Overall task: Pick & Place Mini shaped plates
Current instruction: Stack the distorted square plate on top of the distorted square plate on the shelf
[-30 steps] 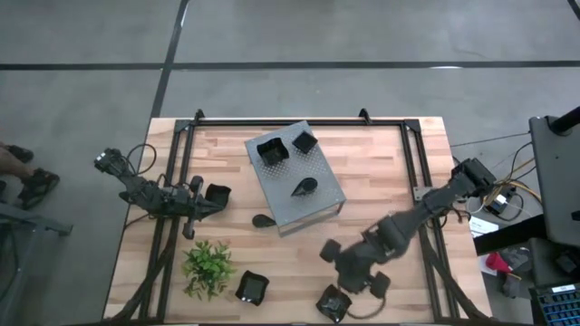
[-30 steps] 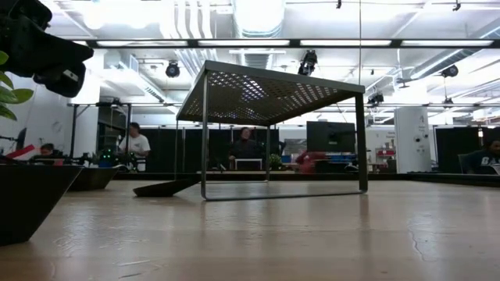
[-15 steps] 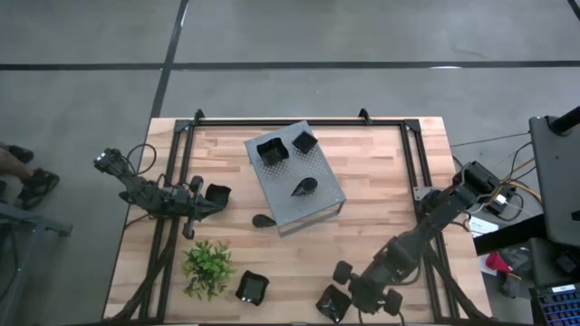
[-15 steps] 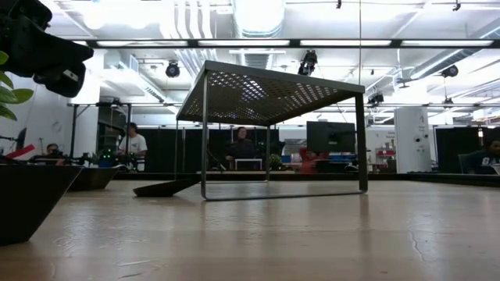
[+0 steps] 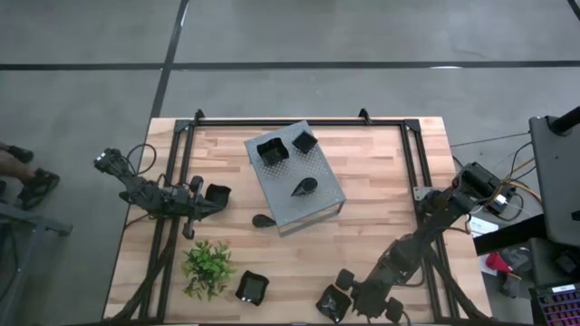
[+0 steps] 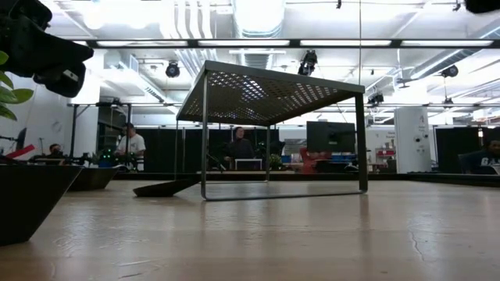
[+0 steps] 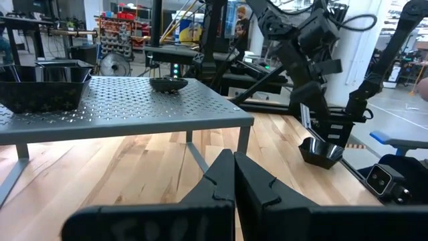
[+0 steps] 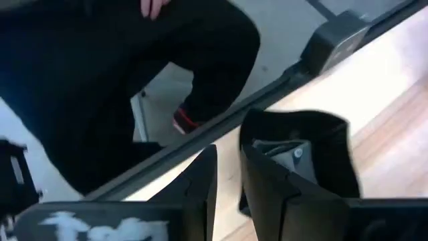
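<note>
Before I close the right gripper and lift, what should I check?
1. Right gripper at the small glossy black square dish by the table's front edge: ok.
2. Dish rim between its fingers: not ok. The narrow gap looks empty, and the dish sits beside one finger.
3. Left gripper out of the way: ok. It is shut, at the table's left side.
4. Room on the grey perforated metal stand: ok. There is a bare area beside the three dishes on it.
5. Surroundings clear: not ok. A person's dark-trousered legs stand just beyond the table edge.
</note>
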`<move>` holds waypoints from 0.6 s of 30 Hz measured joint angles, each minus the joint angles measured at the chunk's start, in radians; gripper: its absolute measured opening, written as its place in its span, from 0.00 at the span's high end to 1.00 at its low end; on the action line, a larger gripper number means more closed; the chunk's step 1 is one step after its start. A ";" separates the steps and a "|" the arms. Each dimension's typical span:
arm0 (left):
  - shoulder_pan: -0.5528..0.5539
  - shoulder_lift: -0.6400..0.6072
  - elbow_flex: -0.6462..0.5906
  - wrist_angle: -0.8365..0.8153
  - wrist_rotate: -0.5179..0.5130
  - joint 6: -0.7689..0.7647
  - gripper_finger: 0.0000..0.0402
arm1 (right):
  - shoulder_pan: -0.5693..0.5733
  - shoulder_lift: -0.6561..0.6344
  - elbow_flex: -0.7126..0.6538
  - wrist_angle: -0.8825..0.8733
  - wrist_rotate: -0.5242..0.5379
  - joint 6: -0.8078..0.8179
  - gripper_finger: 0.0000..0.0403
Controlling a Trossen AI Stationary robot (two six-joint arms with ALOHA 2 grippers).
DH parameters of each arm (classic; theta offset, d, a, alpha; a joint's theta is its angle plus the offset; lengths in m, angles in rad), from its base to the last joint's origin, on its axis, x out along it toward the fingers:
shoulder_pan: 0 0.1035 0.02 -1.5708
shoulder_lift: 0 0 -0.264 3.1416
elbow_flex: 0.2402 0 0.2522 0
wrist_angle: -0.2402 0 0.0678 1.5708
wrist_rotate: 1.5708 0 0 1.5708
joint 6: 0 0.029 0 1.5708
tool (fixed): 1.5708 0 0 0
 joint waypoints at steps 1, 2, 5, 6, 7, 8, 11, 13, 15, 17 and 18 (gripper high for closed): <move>0.000 0.000 0.000 0.000 0.000 0.000 1.00 | 0.001 0.010 -0.001 0.000 0.001 -0.001 0.83; 0.000 0.000 0.000 0.000 0.000 0.000 1.00 | 0.001 0.020 -0.001 0.001 0.003 0.002 0.83; 0.000 0.000 0.000 0.000 0.000 0.000 1.00 | -0.002 0.061 0.014 0.012 0.011 0.003 0.83; 0.000 0.000 0.000 0.001 0.000 0.000 1.00 | -0.002 0.075 0.023 0.016 0.013 -0.001 0.82; 0.000 0.000 0.000 0.001 0.000 0.000 1.00 | -0.002 0.086 0.029 0.013 0.011 -0.002 0.82; 0.000 0.001 0.000 0.001 0.000 0.000 1.00 | -0.001 0.096 0.035 0.010 0.008 -0.003 0.81; 0.000 0.001 0.000 0.001 0.000 0.000 1.00 | -0.001 0.111 0.047 0.011 -0.004 -0.004 0.77; 0.000 0.001 0.000 0.001 0.000 0.000 1.00 | -0.001 0.114 0.046 0.013 -0.005 -0.004 0.75; 0.000 0.001 0.000 0.001 0.000 0.000 1.00 | -0.002 0.114 0.039 0.006 0.010 -0.004 0.73; 0.000 0.001 0.000 0.001 0.000 0.000 1.00 | -0.002 0.114 0.037 0.012 0.033 -0.005 0.72; 0.000 0.001 0.000 0.001 0.000 0.000 1.00 | -0.002 0.114 0.036 0.013 0.036 -0.005 0.72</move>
